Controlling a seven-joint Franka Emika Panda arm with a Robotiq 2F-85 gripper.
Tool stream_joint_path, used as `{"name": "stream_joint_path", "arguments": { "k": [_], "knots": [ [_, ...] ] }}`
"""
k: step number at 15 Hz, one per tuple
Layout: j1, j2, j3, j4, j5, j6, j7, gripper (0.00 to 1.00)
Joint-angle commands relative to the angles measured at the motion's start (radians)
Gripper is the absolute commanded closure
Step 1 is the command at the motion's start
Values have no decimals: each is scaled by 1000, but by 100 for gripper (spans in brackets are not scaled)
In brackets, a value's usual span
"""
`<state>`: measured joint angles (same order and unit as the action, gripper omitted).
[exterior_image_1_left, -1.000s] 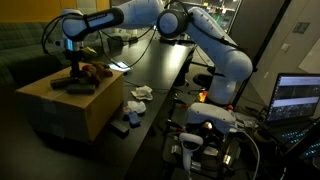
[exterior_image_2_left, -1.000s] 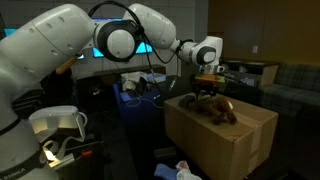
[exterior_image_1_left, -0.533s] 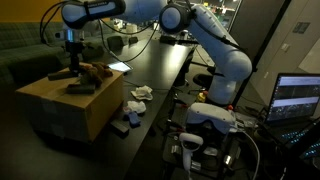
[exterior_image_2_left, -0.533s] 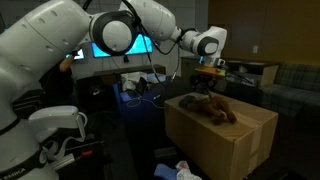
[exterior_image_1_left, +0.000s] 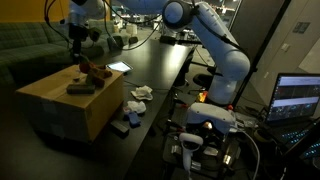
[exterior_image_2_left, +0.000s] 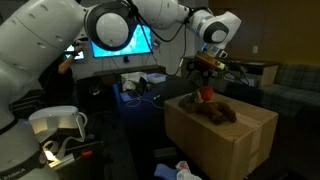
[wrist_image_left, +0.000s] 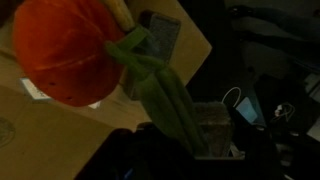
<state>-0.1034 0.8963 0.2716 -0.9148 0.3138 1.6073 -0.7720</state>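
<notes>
My gripper is shut on a dark grey block and the green leafy stalk of an orange plush vegetable. The toy hangs from the stalk above a cardboard box. In both exterior views the gripper is raised over the box, with the orange toy dangling just above the top. A brown plush toy lies on the box top beside it. A flat dark grey object also lies on the box.
A long black table runs beside the box, with crumpled white paper and small items near its edge. A lit monitor stands behind. A laptop and cabling sit by the robot base. A sofa is beyond the box.
The gripper has risen from the box top, carrying up a dark grey block, with the orange toy caught by its green stalk. The brown plush and the flat grey object stayed on the box.
</notes>
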Motion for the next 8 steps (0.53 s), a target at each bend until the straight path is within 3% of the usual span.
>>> {"name": "stream_joint_path", "arguments": {
  "k": [1,4,8],
  "knots": [
    [-24,31,15,58,68,-69,64,61],
    [-4,46,-11,38,53,78,90,61],
    [65,103,-60,7,-18,359,91,61]
  ]
}}
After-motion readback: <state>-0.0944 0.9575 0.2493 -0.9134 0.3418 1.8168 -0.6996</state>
